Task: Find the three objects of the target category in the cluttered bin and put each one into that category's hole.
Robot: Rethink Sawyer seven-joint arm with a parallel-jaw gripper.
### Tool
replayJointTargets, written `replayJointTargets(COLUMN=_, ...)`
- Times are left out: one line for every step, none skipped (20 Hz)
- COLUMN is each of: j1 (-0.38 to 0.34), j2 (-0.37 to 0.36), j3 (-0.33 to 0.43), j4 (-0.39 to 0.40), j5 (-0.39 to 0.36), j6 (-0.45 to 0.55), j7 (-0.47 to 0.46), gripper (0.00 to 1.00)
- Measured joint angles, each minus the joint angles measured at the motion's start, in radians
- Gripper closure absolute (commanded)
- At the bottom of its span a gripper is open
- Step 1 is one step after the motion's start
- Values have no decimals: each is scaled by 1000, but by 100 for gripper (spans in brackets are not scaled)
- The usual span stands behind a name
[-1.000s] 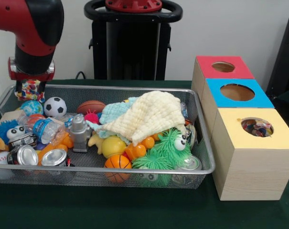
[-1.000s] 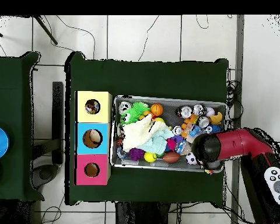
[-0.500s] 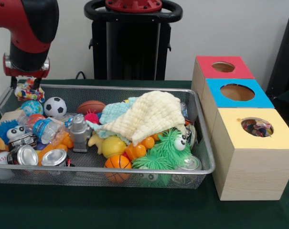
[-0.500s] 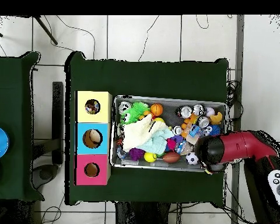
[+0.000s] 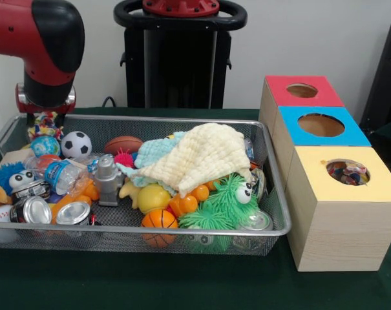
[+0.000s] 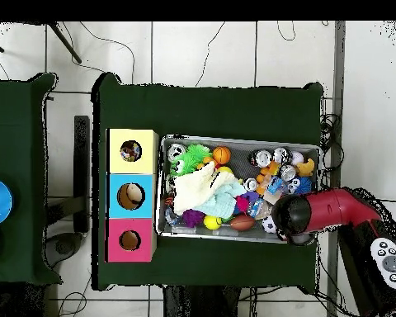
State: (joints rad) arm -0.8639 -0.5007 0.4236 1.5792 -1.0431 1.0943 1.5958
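Observation:
A wire bin (image 5: pixel 182 230) holds mixed toys: a soccer ball (image 5: pixel 74 144), a brown football (image 5: pixel 123 144), an orange basketball (image 5: pixel 159 223), a yellow cloth (image 5: pixel 205 155), a green fuzzy toy (image 5: pixel 231 200), silver cans (image 5: pixel 72 213) and a grey robot figure (image 5: pixel 107 179). My gripper (image 5: pixel 45 119) hangs over the bin's far left corner, shut on a small multicoloured toy (image 5: pixel 46 124) just above the rim. In the overhead view the red arm (image 6: pixel 329 210) covers the gripper at the bin's lower right corner.
Three wooden boxes with round holes stand in a row beside the bin: red-topped (image 5: pixel 302 90), blue-topped (image 5: pixel 321 124) and yellow-topped (image 5: pixel 347 172), the yellow one showing items inside. A black stand (image 5: pixel 179 58) rises behind the bin. Green cloth covers the table (image 5: pixel 182 284).
The arm shifted slightly left, then back right and a little lower, with the multicoloured toy moving along in the gripper. The bin's contents stayed where they were.

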Motion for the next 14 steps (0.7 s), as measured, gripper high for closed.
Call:
replayJointTargets(j1=0, j2=6, j3=0, j4=-4, j5=-1, j6=-1, j7=0, gripper=0)
replayJointTargets(j1=0, j2=10, j3=0, j4=-8, j5=0, j6=-1, j7=0, gripper=0)
replayJointTargets(j1=0, j2=12, j3=0, j4=-10, j5=0, j6=-1, j7=0, gripper=0)
replayJointTargets(j1=-1, j2=15, j3=0, j4=-11, j5=0, j6=-1, j7=0, gripper=0)
replayJointTargets(j1=-1, j2=17, j3=-1, j4=-11, j5=0, j6=-1, j7=0, gripper=0)
replayJointTargets(j1=-2, j2=20, j3=-1, j4=-12, j5=0, j6=0, j7=0, gripper=0)
replayJointTargets(j1=-2, j2=22, j3=-1, j4=-13, j5=0, j6=0, j7=0, gripper=100)
replayJointTargets(j1=-4, j2=25, j3=-1, j4=-13, j5=0, j6=-1, j7=0, gripper=100)
replayJointTargets(j1=-6, j2=27, j3=0, j4=-13, j5=0, j6=-1, j7=0, gripper=100)
replayJointTargets(j1=-7, j2=28, j3=0, j4=-13, j5=0, j6=-1, j7=0, gripper=100)
replayJointTargets(j1=-8, j2=28, j3=0, j4=-13, j5=2, j6=-1, j7=0, gripper=100)
replayJointTargets(j1=-9, j2=28, j3=0, j4=-13, j5=3, j6=-1, j7=0, gripper=100)
replayJointTargets(j1=-9, j2=28, j3=0, j4=-13, j5=4, j6=-1, j7=0, gripper=100)
replayJointTargets(j1=-9, j2=28, j3=0, j4=-13, j5=4, j6=-1, j7=0, gripper=100)
